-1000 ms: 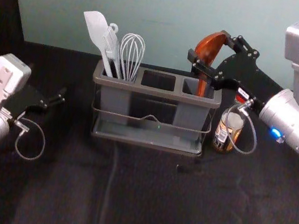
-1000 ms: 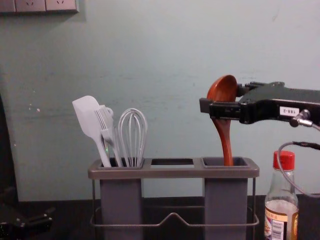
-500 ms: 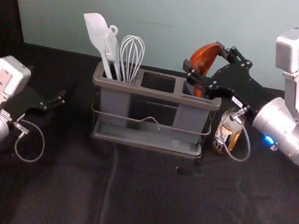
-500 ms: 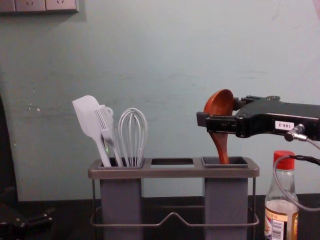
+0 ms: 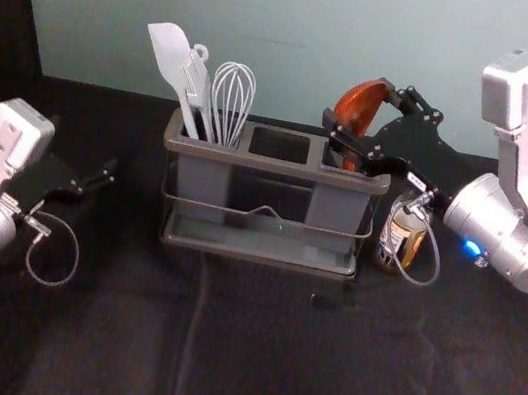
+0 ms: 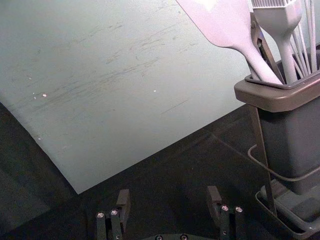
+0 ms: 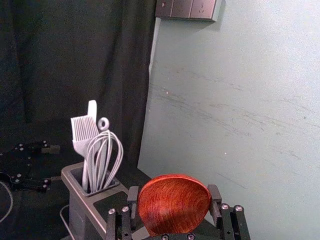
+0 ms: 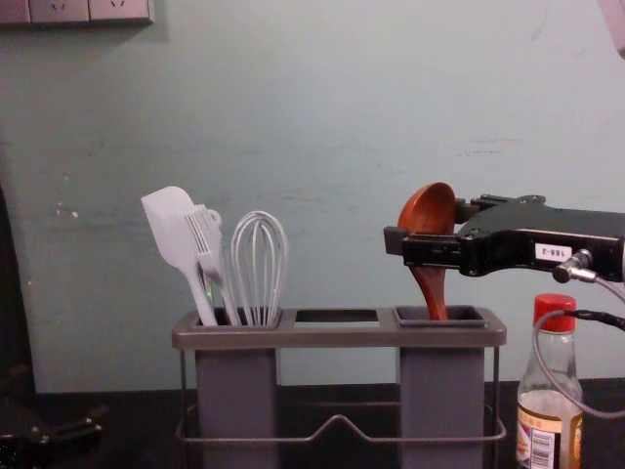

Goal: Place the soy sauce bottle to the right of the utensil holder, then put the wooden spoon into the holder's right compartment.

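Observation:
My right gripper (image 5: 358,122) is above the right compartment of the utensil holder (image 5: 275,164); in the right wrist view the right gripper (image 7: 174,207) has the bowl of the wooden spoon (image 7: 174,204) pinched between its fingers. In the chest view the spoon (image 8: 430,210) leans slightly, bowl up, its lower handle inside the right compartment (image 8: 441,391). The soy sauce bottle (image 8: 552,415), red-capped, stands upright just right of the holder, partly behind the gripper's cable. My left gripper (image 5: 105,176) is parked left of the holder; the left gripper (image 6: 168,200) stands open, holding nothing.
A white spatula (image 8: 176,234), a brush (image 8: 207,249) and a whisk (image 8: 260,269) stand in the holder's left compartment. Behind the holder rises a pale wall (image 5: 274,17). Dark cloth (image 5: 247,357) covers the table in front.
The right gripper has come down and a little to the left, taking the spoon's handle deeper into the right compartment. Most of this happened in the first half second. The left arm has not moved.

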You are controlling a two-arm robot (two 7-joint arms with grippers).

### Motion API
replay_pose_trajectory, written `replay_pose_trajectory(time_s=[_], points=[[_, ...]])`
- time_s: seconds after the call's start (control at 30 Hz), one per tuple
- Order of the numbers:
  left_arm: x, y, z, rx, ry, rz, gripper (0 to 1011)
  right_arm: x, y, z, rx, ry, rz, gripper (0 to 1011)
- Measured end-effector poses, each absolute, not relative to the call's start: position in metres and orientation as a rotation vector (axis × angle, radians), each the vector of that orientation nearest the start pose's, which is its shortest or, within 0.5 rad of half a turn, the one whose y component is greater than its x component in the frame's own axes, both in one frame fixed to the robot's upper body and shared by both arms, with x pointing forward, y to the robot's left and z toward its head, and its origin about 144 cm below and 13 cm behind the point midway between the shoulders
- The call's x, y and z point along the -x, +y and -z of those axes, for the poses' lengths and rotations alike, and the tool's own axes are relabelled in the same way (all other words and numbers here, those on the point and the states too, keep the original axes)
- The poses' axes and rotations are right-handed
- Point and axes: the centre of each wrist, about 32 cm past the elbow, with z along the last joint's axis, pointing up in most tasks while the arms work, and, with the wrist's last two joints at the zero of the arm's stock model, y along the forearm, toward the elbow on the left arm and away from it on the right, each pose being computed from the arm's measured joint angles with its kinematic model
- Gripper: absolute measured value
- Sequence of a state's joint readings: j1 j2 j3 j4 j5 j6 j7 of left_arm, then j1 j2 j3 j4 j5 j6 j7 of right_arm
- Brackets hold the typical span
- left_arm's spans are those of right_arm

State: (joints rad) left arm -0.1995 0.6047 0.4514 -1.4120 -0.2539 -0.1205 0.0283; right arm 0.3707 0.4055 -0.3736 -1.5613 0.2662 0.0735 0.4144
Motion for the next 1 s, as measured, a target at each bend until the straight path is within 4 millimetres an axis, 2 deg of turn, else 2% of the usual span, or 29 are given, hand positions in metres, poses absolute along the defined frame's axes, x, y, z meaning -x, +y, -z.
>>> replay_pose_trajectory(time_s=[0.87, 1.0], points=[[-0.4886, 0.3097, -1.1398, -0.304, -0.285, -1.248, 1005, -0.5342, -0.2379, -1.2456, 0.100, -0.245, 0.839, 841], [-0.4886, 0.3097, -1.1398, -0.304, -0.285, -1.248, 1005, -0.5342, -0.2379, -1.2457, 0.100, -0.246, 0.839, 943]])
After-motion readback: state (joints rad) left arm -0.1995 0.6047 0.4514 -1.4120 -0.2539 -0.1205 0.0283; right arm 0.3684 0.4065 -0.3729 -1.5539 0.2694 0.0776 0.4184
